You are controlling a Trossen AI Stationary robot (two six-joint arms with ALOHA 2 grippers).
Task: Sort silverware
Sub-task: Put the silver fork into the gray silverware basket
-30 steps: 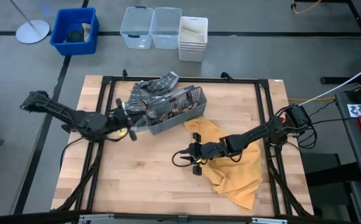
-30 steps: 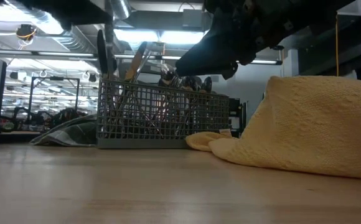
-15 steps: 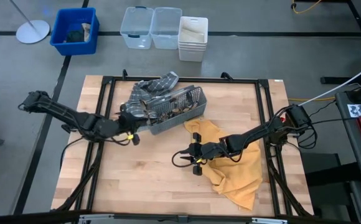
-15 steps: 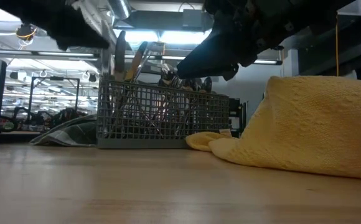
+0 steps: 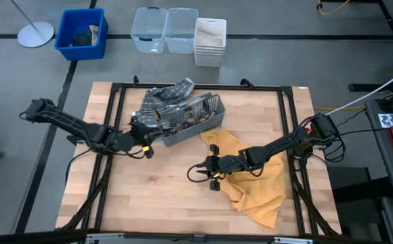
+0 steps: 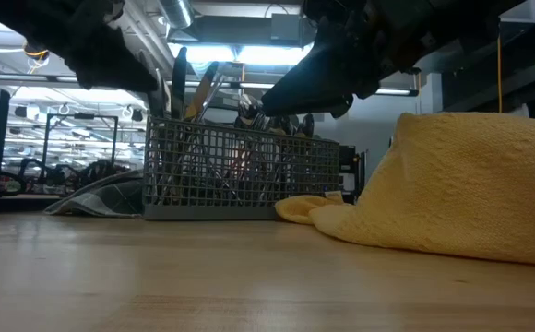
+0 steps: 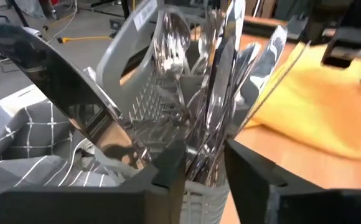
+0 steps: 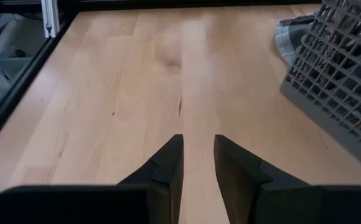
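The silverware stands bunched upright in a grey wire-mesh caddy on the table's far middle. The caddy also shows in the low view. My left gripper is at the caddy's left end, fingers apart, with the upright handles just beyond its tips. A broad knife blade rises close to it. My right gripper hovers open over bare wood near the table's middle, with nothing between its fingers.
A yellow towel lies crumpled under my right arm. A grey checked cloth lies behind the caddy. A blue bin, clear bins and a white tub stand on the floor beyond the far edge. Bare wood lies near the front left.
My left gripper has sunk and moved toward the caddy's left end, tipping as it went. The slim upright piece it carried above the caddy's rim has gone with it and now stands among the handles in the caddy.
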